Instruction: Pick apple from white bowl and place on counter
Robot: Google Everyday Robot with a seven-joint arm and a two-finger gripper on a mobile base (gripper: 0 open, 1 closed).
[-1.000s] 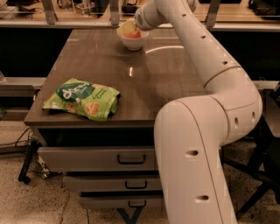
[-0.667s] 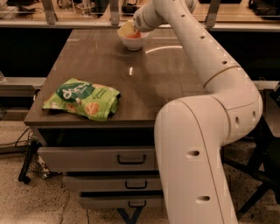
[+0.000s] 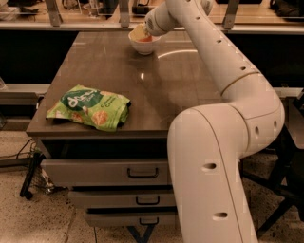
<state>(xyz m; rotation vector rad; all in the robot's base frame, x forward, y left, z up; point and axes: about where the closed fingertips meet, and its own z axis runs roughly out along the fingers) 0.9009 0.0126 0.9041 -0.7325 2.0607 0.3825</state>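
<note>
The white bowl (image 3: 142,46) stands at the far middle of the counter (image 3: 156,85). The apple (image 3: 144,38) lies in it; only a sliver of orange-red with a pale patch shows above the rim. My gripper (image 3: 141,32) reaches down into the bowl right at the apple, at the end of my white arm that stretches across the counter from the right.
A green snack bag (image 3: 90,107) lies near the counter's front left corner. Three grey drawers (image 3: 137,173) with dark handles are below the front edge. A rail with posts (image 3: 54,14) runs behind the counter. My arm's large base (image 3: 209,171) stands at the front right.
The gripper has stayed at the bowl on the apple. Nothing else has visibly moved.
</note>
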